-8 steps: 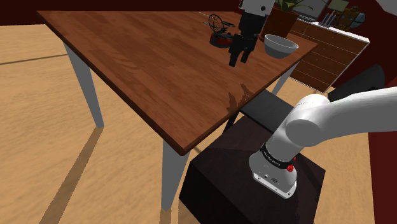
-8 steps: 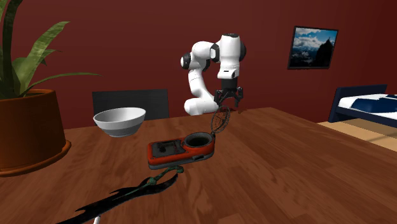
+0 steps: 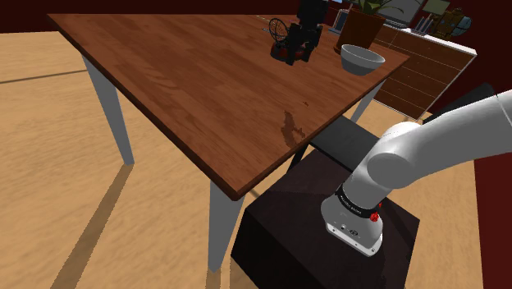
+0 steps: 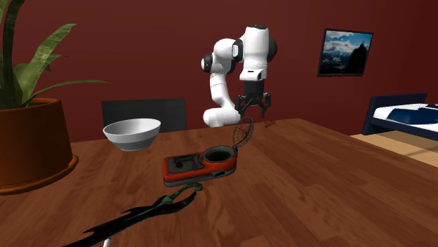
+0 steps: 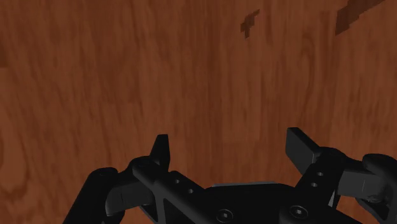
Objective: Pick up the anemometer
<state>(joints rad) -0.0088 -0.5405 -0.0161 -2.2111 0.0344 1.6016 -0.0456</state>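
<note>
The anemometer (image 4: 200, 166) is an orange-red handheld unit with a round opening at one end, lying flat on the wooden table (image 4: 316, 182). A thin wire hoop (image 4: 244, 131) stands just behind it and a black cord (image 4: 140, 214) trails off its near end. In the shoulder view the anemometer (image 3: 280, 52) lies at the table's far side. My black gripper (image 4: 253, 111) hangs open above the table, beyond the anemometer on the arm's side and higher than the hoop. In the wrist view the gripper (image 5: 232, 149) has only bare wood (image 5: 191, 76) between its spread fingers.
A pale bowl (image 4: 132, 133) sits on the table to the second exterior view's left of the anemometer, bowl (image 3: 361, 59) near the table edge. A potted plant (image 4: 28, 140) stands at the far left. A dark chair (image 4: 144, 112) is behind the table.
The gripper has travelled across the table toward the anemometer, moving up the shoulder view and rising slightly in the second exterior view. Its fingers stay apart.
</note>
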